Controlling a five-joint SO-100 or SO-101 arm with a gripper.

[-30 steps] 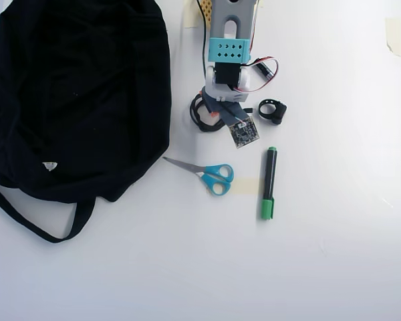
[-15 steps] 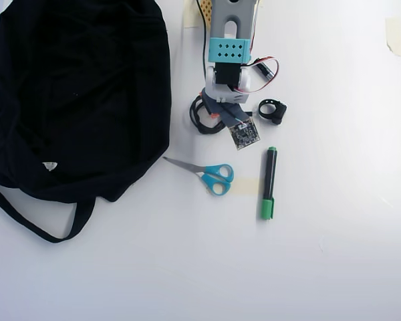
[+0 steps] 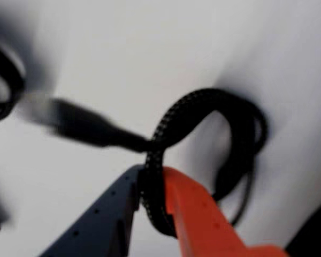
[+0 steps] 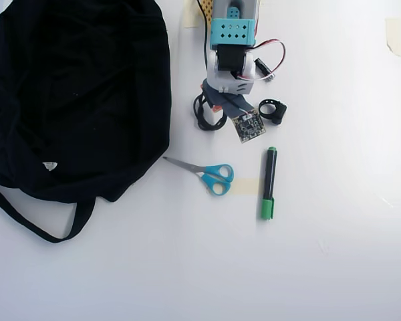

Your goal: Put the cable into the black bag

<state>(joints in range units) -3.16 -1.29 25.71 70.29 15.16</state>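
Your tool (image 3: 150, 201) is clamped on the cable (image 3: 203, 134): in the wrist view a braided strand sits pinched between the grey finger and the orange one, jaws nearly closed on it. Against the overhead view a second ago, the arm has drawn back toward its base and the coil has shifted with it, so I judge the grasp has taken and the lift is starting.

The cable (image 4: 207, 114) is thin, woven and limp, its loops sagging beyond the tool; the plug end is blurred. It hangs just right of the bag (image 4: 73, 93) over the smooth white worktop (image 4: 321, 267). The bag is soft, crumpled black cloth with a strap trailing below. Farther right of the bag lie scissors (image 4: 210, 175), a marker (image 4: 269, 184) and a ring clip (image 4: 273, 110).
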